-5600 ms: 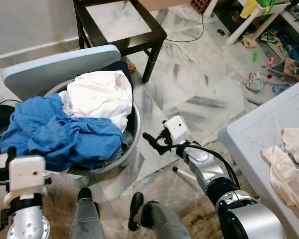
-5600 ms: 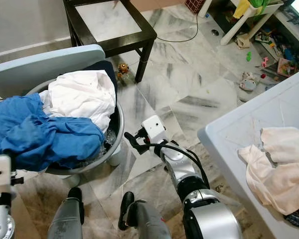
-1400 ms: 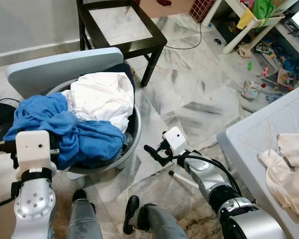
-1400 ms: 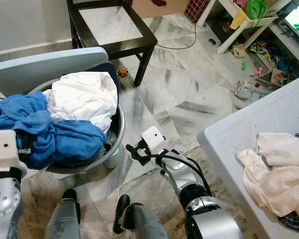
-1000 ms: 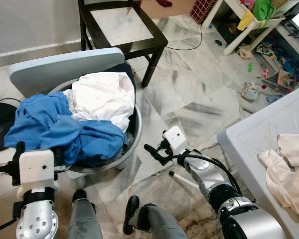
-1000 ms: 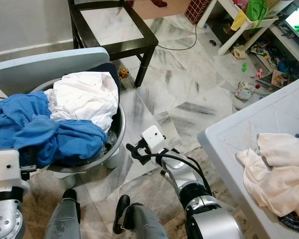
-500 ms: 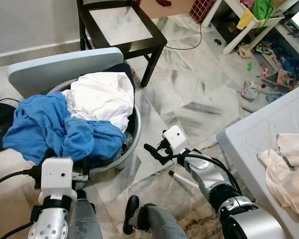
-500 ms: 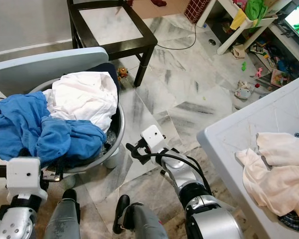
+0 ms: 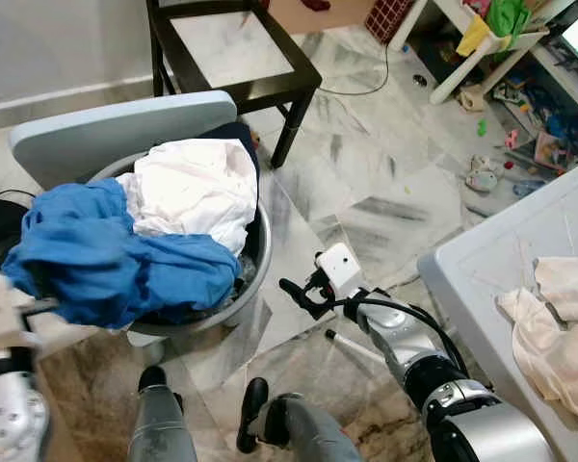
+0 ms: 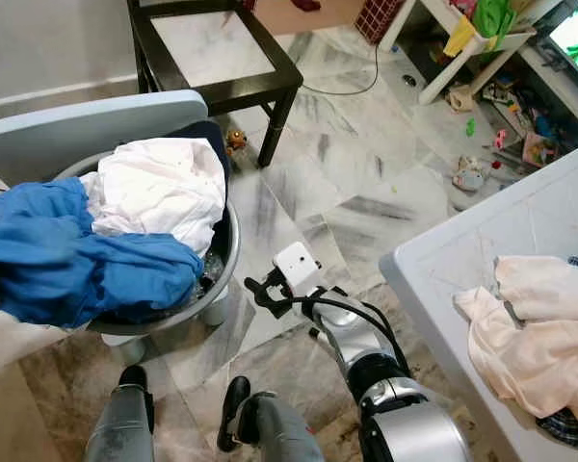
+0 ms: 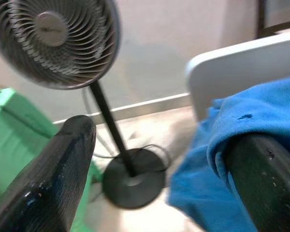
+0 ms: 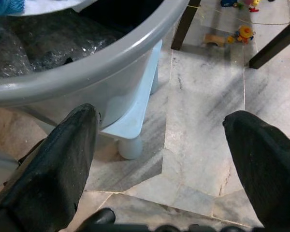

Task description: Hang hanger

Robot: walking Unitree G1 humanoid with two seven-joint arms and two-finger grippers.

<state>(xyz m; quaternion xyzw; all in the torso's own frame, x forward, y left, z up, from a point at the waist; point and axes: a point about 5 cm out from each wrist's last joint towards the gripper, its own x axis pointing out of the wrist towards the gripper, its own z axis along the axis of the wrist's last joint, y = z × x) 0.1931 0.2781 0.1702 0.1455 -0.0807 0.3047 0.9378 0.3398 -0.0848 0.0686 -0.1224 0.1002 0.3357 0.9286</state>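
Beside the gray basket (image 9: 255, 255), both my grippers are wide apart and hold nothing.
My left gripper (image 11: 159, 169) touches the blue cloth (image 9: 106, 255); my right gripper (image 9: 294, 292) waits low. I see no hanger, so I might snag laundry instead.

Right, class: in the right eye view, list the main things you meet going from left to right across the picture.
Blue cloth → white cloth → right gripper → cream cloth on the pale table.
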